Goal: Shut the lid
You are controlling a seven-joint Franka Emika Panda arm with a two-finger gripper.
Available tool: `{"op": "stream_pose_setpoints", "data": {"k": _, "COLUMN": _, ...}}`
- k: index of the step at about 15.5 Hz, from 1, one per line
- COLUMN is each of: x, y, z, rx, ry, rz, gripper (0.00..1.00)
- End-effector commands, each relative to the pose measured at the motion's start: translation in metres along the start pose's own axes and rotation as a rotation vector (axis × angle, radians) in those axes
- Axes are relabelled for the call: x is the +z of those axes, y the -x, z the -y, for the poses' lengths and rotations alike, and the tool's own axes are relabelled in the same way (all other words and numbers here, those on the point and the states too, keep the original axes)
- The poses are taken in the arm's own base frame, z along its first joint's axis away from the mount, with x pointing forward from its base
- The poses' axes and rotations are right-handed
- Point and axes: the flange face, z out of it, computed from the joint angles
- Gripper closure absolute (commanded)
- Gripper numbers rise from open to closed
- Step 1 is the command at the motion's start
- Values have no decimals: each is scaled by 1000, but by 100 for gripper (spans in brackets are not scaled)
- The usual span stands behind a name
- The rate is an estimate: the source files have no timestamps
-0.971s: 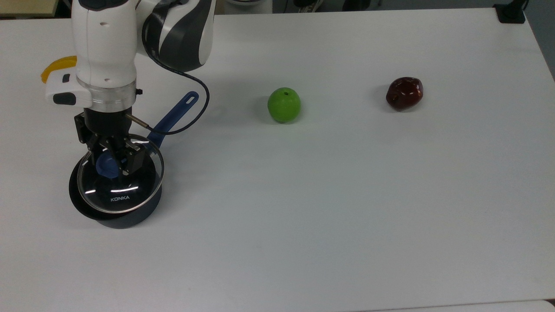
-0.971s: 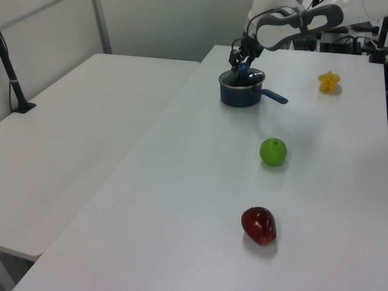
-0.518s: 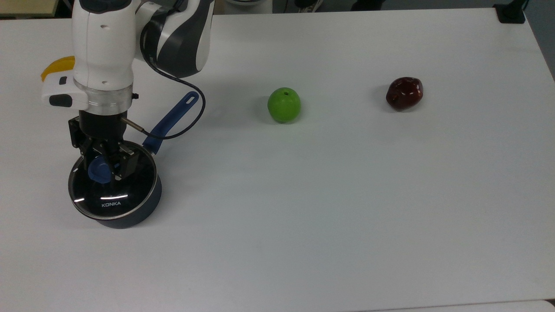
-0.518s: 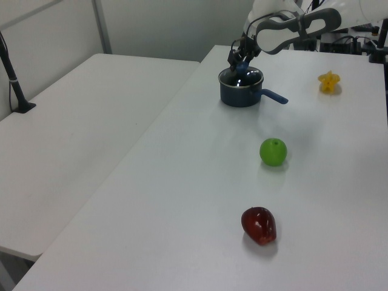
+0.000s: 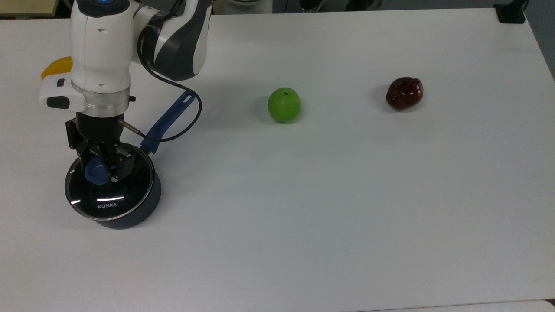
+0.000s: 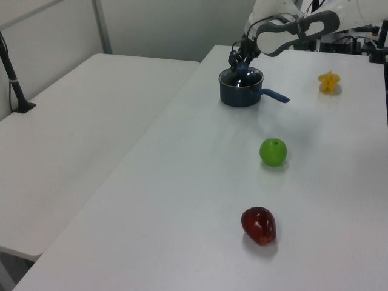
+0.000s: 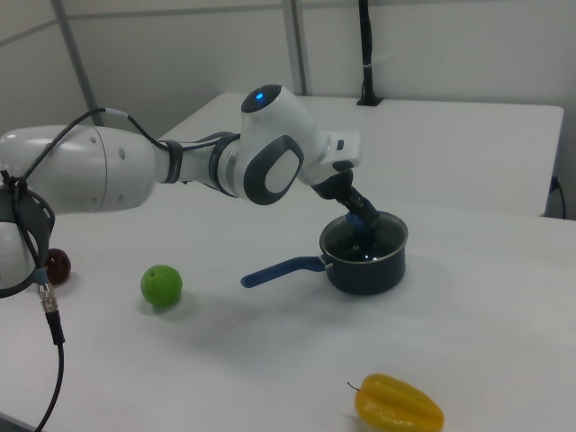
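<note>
In the left view, a dark red apple (image 6: 259,225) is seen nearest on the white table (image 6: 182,200), with a green apple (image 6: 273,151) beyond it and well apart from it. Farther back stands the black saucepan (image 6: 241,92), its blue handle (image 6: 274,95) directed toward the left view's right. A yellow star-shaped fruit (image 6: 329,81) is noted farther toward the left view's right, well apart from the pan.

In the top view, the glass lid (image 5: 109,186) is seen lying on the saucepan (image 5: 130,216), its metal rim about in line with the pan's rim; whether it is fully seated all round cannot be told. White "KONKA" lettering is readable on the glass. The gripper (image 5: 103,170) is positioned directly over the lid, its two fingers open around the blue knob (image 5: 95,173).

In the right view, the gripper (image 7: 360,219) is seen reaching down at a slant into the pan's mouth from the white arm (image 7: 180,166). The yellow fruit (image 7: 398,404) lies nearest in the right view.
</note>
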Motion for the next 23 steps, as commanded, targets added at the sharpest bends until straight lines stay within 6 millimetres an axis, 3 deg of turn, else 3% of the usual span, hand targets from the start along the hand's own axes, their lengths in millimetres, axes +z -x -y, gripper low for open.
{"op": "stream_pose_setpoints", "data": {"k": 1, "x": 5, "y": -1, "z": -1, "rx": 9, "ry": 14, "rz": -12, "gripper": 0}}
{"op": "stream_pose_setpoints", "data": {"k": 3, "x": -5, "y": -6, "z": -2, "rx": 17, "ry": 5, "rz": -16, "gripper": 0}}
{"op": "stream_pose_setpoints", "data": {"k": 5, "x": -33, "y": -15, "z": -1, "rx": 35, "ry": -25, "rz": -36, "gripper": 0}}
{"op": "stream_pose_setpoints", "data": {"k": 9, "x": -89, "y": -9, "z": 15, "rx": 19, "ry": -75, "rz": 89, "gripper": 0}}
{"op": "stream_pose_setpoints", "data": {"k": 12, "x": -134, "y": 11, "z": 24, "rx": -5, "ry": -115, "rz": 233, "gripper": 0}}
{"op": "stream_pose_setpoints", "data": {"k": 16, "x": -188, "y": 36, "z": 18, "rx": -71, "ry": -145, "rz": 391, "gripper": 0}}
{"op": "stream_pose_setpoints", "data": {"k": 21, "x": -225, "y": 102, "z": 17, "rx": -222, "ry": -103, "rz": 516, "gripper": 0}}
{"op": "stream_pose_setpoints", "data": {"k": 23, "x": -237, "y": 113, "z": 11, "rx": -267, "ry": -102, "rz": 512, "gripper": 0}}
